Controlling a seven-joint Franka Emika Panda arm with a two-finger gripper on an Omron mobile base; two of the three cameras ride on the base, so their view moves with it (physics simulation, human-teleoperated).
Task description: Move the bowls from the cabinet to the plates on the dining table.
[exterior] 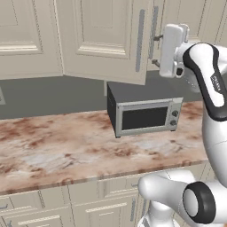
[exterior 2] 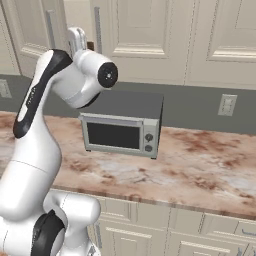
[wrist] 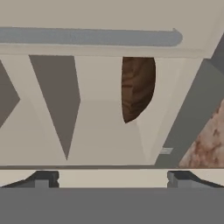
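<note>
Raised to the cabinet point(exterior: 106, 40) above the microwave point(exterior: 144, 116); aimed past the ajar door at the wooden bowl point(wrist: 138, 87). Gripper point(wrist: 113, 178) spread wide, empty, ready to reach in.

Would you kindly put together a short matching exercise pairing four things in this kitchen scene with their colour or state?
Things:
1. microwave
2. wooden bowl
3. end effector
4. cabinet door

Descriptions:
A. dark brown, inside the cabinet
B. swung partly open, above the counter
C. grey, standing on the marbled counter
D. fingers wide apart, holding nothing

Pairs: 1-C, 2-A, 3-D, 4-B
</note>
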